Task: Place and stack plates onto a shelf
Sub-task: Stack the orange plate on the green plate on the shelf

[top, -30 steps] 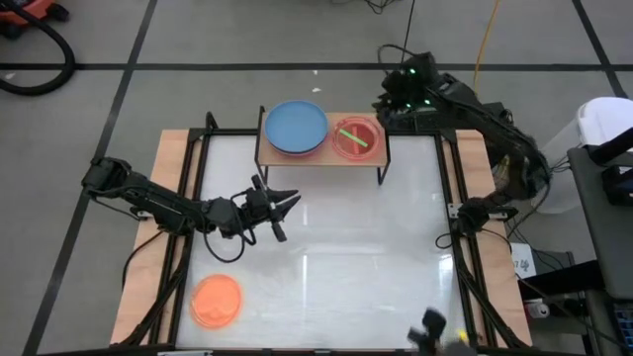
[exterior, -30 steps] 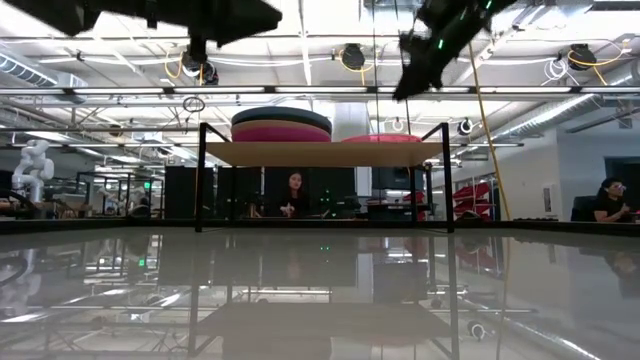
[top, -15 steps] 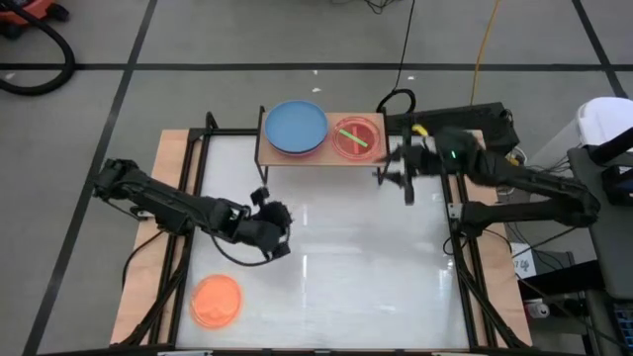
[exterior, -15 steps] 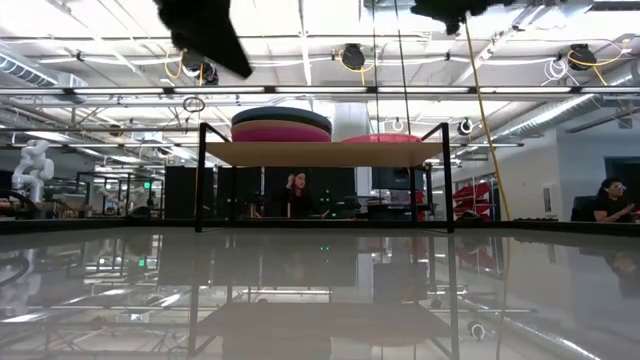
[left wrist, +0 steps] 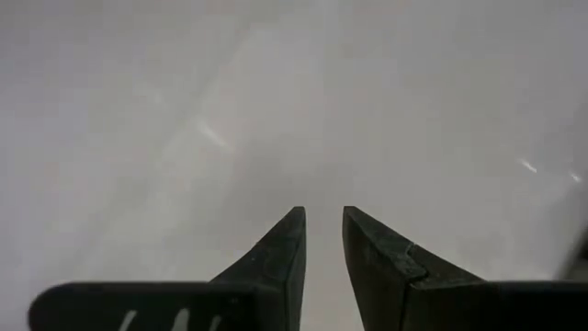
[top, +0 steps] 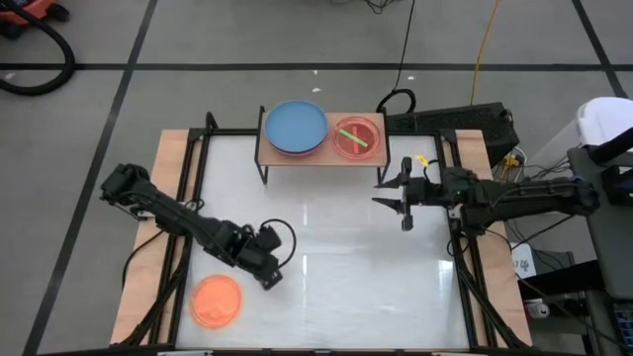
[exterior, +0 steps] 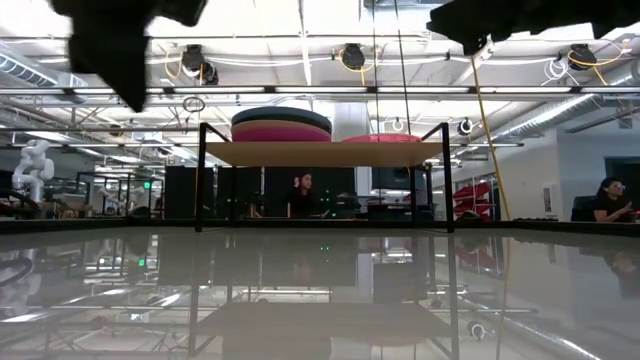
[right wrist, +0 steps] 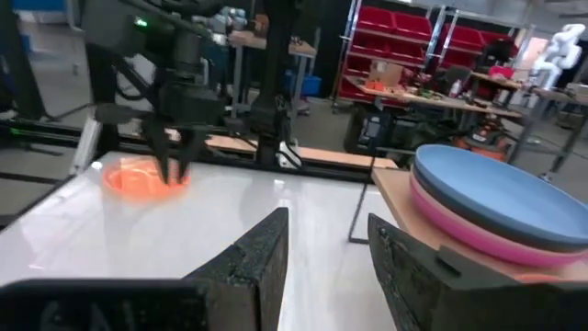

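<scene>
The shelf [top: 321, 156] stands at the table's far middle on thin black legs. On its wooden top a blue plate [top: 296, 128] lies on a pink one [right wrist: 459, 221]. Beside them lies a small hot pink plate [top: 357, 137] with a green strip across it. An orange plate [top: 216, 301] lies flat on the table's near left. My left gripper [top: 269, 281] points down just right of the orange plate, above the table, open by a narrow gap [left wrist: 322, 216] and empty. My right gripper [top: 382, 195] is open and empty, level, just off the shelf's near right leg; its fingers frame the right wrist view [right wrist: 326, 221].
The white table top [top: 346, 267] has wooden strips and black rails along its left and right sides. The shelf's legs [exterior: 200, 180] stand on the table. People sit at desks in the room beyond the table.
My left gripper has gone toward the table's near edge and down toward the orange plate, tipped from level to pointing down, and its fingers have stayed a narrow gap apart. My right gripper has come from behind the shelf's far right corner toward the near edge, to beside the shelf's near right leg.
</scene>
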Controlling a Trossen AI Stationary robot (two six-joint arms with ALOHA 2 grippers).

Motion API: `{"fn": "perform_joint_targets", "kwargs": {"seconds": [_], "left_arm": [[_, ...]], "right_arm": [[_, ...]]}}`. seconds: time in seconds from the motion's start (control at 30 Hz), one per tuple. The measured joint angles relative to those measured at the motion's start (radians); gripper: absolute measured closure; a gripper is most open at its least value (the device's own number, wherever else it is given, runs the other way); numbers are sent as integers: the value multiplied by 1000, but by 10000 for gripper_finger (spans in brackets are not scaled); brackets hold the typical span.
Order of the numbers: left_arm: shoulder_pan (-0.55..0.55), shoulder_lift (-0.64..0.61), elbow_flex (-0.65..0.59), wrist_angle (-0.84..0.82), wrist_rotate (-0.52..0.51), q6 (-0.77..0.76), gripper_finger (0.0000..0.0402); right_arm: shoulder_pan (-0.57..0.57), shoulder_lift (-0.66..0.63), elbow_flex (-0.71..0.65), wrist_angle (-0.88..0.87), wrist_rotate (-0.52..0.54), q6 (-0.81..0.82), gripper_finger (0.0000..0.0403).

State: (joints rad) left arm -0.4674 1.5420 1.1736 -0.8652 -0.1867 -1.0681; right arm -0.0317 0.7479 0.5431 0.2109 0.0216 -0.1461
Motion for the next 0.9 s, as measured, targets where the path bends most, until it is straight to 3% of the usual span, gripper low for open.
{"fn": "perform_joint_targets", "kwargs": {"seconds": [0.17, 0.4, 0.67, 0.9], "left_arm": [[-38, 13, 2, -119, 230, -60, 321], [-57, 11, -12, -321, 284, 298, 321], [0, 11, -115, -242, 519, 503, 321], [22, 11, -243, -112, 627, 592, 321]], "right_arm": [[15, 3, -12, 3, 8, -17, 271], [15, 2, -12, 2, 8, -29, 271], [15, 2, -11, -14, 5, -27, 271], [15, 2, -11, -42, 4, -23, 271]]}}
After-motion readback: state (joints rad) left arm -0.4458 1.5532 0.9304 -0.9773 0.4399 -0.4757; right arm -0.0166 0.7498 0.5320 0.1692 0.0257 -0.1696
